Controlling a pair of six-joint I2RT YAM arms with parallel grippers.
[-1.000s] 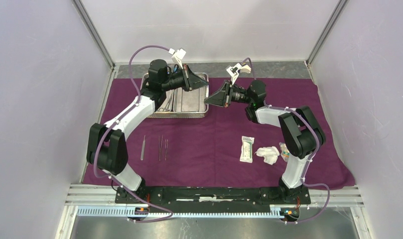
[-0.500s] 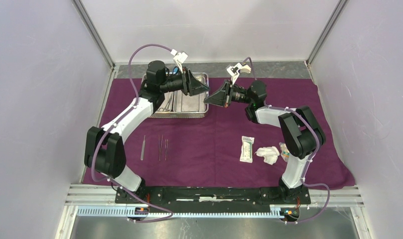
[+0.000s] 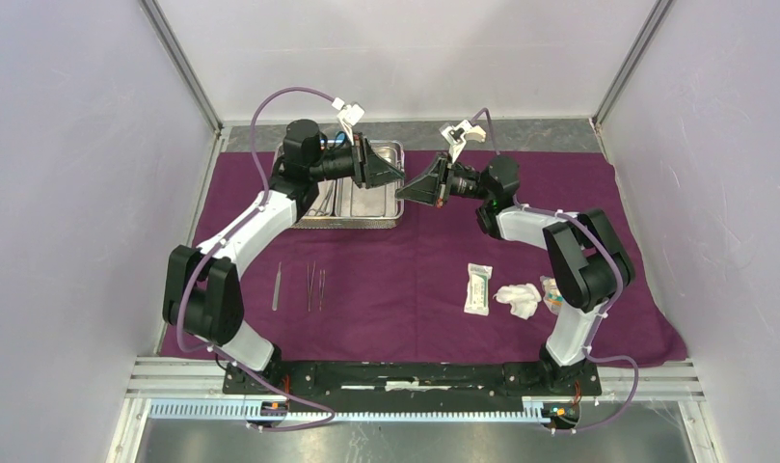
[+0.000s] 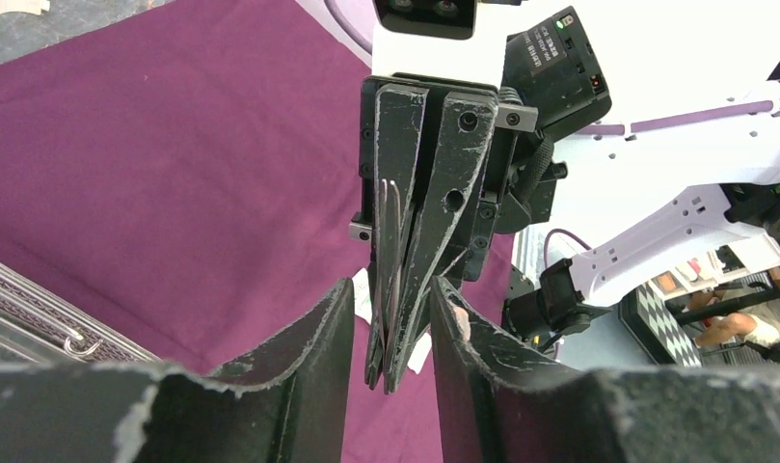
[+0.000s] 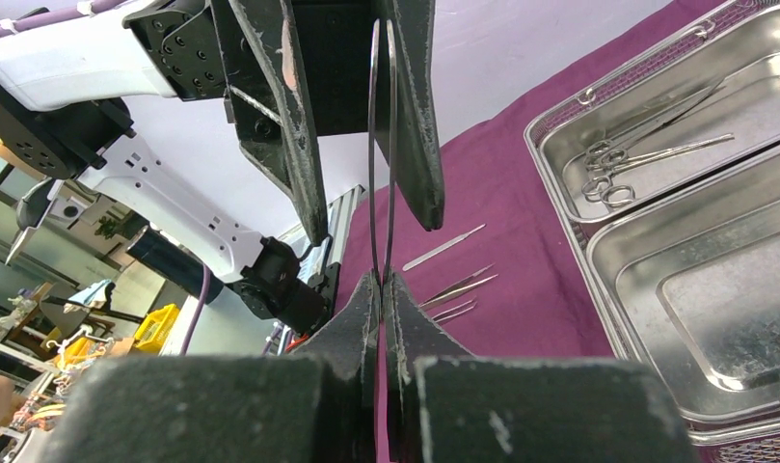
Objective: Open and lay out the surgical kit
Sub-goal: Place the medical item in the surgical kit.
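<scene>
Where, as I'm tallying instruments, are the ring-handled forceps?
The forceps lie in the tray's left compartment, back left in the top view, partly under the left arm.

Bright, even light (soft shadows), sharp.

The cloth point(image 3: 415, 270) is a plain deep purple. The steel tray point(image 3: 352, 223) is bright silver with a fine mesh rim, and the tweezers point(image 5: 382, 145) are silver too. The packet point(image 3: 478, 288) and the gauze point(image 3: 518, 300) are white. The left arm point(image 3: 260, 217) and right arm point(image 3: 525, 224) are white with black joints (lilac cables point(image 3: 270, 106) trail along them). The fingers point(image 4: 309, 357) of the left gripper point(image 4: 390, 289) are matte black, scuffed pale at the edges.
</scene>
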